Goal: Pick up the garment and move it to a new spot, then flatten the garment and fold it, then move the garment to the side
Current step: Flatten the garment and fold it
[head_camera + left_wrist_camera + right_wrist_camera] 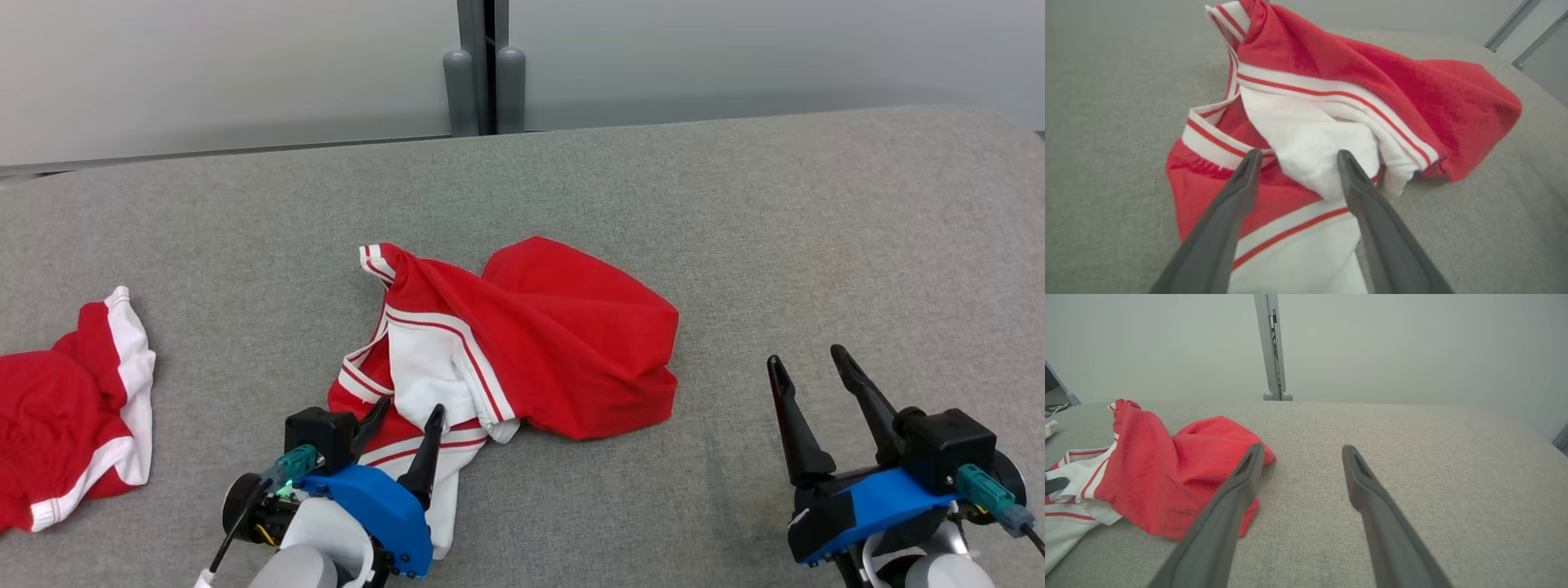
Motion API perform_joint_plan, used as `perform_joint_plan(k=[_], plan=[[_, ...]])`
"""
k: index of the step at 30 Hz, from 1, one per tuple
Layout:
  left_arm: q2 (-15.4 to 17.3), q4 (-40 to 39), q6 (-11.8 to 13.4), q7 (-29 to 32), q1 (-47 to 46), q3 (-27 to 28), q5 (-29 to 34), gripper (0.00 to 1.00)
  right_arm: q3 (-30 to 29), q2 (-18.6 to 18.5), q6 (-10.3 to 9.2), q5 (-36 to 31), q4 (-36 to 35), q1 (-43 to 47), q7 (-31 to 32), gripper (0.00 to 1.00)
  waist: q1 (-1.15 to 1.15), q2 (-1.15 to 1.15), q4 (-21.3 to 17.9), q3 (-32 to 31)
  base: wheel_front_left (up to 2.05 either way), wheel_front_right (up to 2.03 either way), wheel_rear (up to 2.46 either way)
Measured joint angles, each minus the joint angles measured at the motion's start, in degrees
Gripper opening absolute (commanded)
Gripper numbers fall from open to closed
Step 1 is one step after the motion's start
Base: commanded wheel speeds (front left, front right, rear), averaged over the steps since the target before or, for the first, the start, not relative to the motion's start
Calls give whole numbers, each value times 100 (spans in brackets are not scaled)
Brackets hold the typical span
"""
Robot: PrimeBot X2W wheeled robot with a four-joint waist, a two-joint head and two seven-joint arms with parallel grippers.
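On the grey padded surface [735, 229], near its middle, the red-and-white garment [531, 343] lies crumpled, with its white panel bunched toward the robot. The left gripper [408, 416] is spread wide, its fingers straddling that white fold. I can't tell whether the tips touch the cloth. The right gripper [808, 363], also spread, hovers over bare surface well apart from the heap. If the left pinches here, it may catch several layers and lift a tangled wad, making flattening harder. The garment's near edge is hidden behind the left wrist. A second red garment [73, 408] is cut off at the far left.
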Motion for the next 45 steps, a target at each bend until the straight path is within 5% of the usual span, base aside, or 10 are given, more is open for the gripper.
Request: perform_joint_plan(k=[1, 2, 3, 12, 25, 29, 33, 34, 35, 45], plan=[[-14, 44, -7, -19, -28, -7, 0, 71, -1, 0, 0, 4, 10, -14, -10, 100, 0, 0, -10, 11, 0, 0, 0], [-27, 81, -9, -58, -72, -7, 2, 22, -2, 0, 0, 8, 15, -33, -12, 100, 0, 0, -18, 21, 0, 0, 0], [-34, 120, -26, -75, -124, -7, 3, 0, -3, 0, 0, 10, 20, -53, -20, 100, 0, 0, -25, 31, 0, 0, 0], [155, -286, 232, -743, -388, 110, 410, 0, -153, 0, 0, 32, 90, -76, -113, 100, 0, 0, 65, 27, 0, 0, 0], [818, -2197, 1527, -64, 1273, 489, 548, 0, -291, 0, 0, 102, 271, 68, -160, 100, -1, 0, 382, -252, 0, 0, 0], [767, -2068, 1561, 44, 1757, 508, 216, 0, -265, 0, 0, 124, 298, 98, -154, 100, -1, 0, 426, -287, 0, 0, 0], [586, -1545, 1333, -151, 1827, 479, -18, 0, -225, 0, 0, 124, 299, 97, -118, 100, -1, 0, 418, -336, 0, 0, 0], [538, -1441, 1262, -283, 1802, 472, -27, 84, -215, 0, 0, 123, 292, 97, -114, 100, -1, 0, 407, -350, 0, 0, 0], [493, -1311, 1177, -355, 1757, 471, -87, 100, -208, 1, 0, 118, 281, 97, -113, 100, -1, 0, 396, -369, 0, 0, 0], [442, -1094, 951, -1499, 1195, 614, 190, 100, -243, 0, 0, 24, 87, 152, -9, 100, -1, 0, 273, -541, 0, 0, 0]])
